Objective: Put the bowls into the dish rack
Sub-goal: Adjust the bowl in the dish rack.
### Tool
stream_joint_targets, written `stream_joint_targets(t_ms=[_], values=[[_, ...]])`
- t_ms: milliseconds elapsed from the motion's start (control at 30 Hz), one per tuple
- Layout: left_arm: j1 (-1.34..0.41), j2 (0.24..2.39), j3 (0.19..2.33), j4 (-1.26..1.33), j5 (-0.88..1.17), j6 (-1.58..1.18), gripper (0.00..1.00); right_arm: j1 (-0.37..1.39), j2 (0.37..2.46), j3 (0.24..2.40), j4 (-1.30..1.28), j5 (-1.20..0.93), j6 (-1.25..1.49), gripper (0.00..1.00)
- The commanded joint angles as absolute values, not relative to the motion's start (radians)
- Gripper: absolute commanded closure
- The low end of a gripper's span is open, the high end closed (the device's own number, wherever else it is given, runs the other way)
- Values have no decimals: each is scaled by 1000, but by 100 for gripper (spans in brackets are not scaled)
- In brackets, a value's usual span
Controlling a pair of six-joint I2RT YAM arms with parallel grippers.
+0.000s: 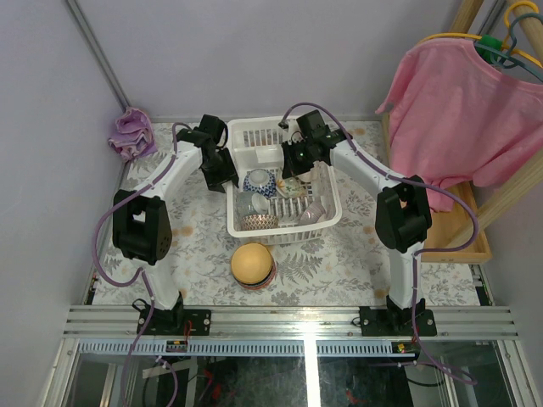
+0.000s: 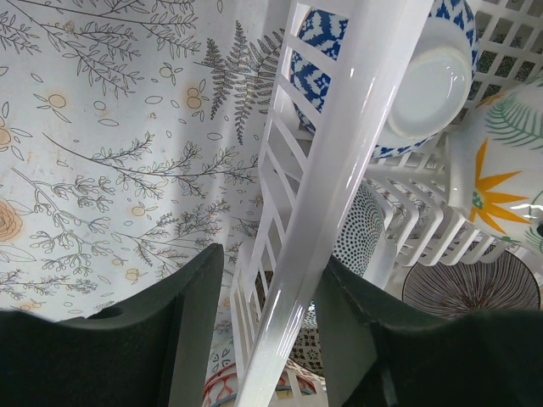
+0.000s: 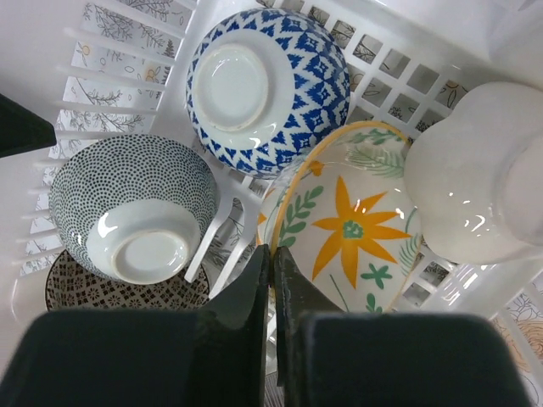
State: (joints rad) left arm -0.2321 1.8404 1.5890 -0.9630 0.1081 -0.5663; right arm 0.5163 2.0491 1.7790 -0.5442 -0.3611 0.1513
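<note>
I'm holding the left gripper [image 2: 273, 264] partly closed across the dish rack [image 2: 339, 153], one finger outside its side wall and one inside. I'm hovering the right gripper [image 3: 271, 254] over the rack's inside, fingers closed on the orange-flower bowl's rim. The orange-flower bowl [image 3: 348, 229] is lying mostly past its tips, slightly right. The blue-and-white bowl [image 3: 267, 85] is sitting farther ahead, the dotted grey bowl [image 3: 136, 203] to the left. The orange-yellow bowl [image 1: 252, 264] is waiting on the table [image 1: 204, 246], outside the rack and back behind both grippers.

A pink shirt [image 1: 462, 110] hangs at right over a wooden stand [image 1: 462, 233]; a crumpled purple cloth [image 1: 130, 133] sits at the leaf-patterned surface's [image 1: 204, 246] far-left corner.
</note>
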Motion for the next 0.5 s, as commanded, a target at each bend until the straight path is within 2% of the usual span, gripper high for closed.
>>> stream_joint_targets(t_ms=[0,200,467], values=[[-226,1831,1611,-976,69,-566,56,525,2057,1811,-551,-407,164,100],[-225,1830,1607,-976,67,-565,56,487,2046,1795,-509,-441,229,100],[-226,1833,1609,-976,68,-565,56,374,2037,1701,-326,-598,442,100]])
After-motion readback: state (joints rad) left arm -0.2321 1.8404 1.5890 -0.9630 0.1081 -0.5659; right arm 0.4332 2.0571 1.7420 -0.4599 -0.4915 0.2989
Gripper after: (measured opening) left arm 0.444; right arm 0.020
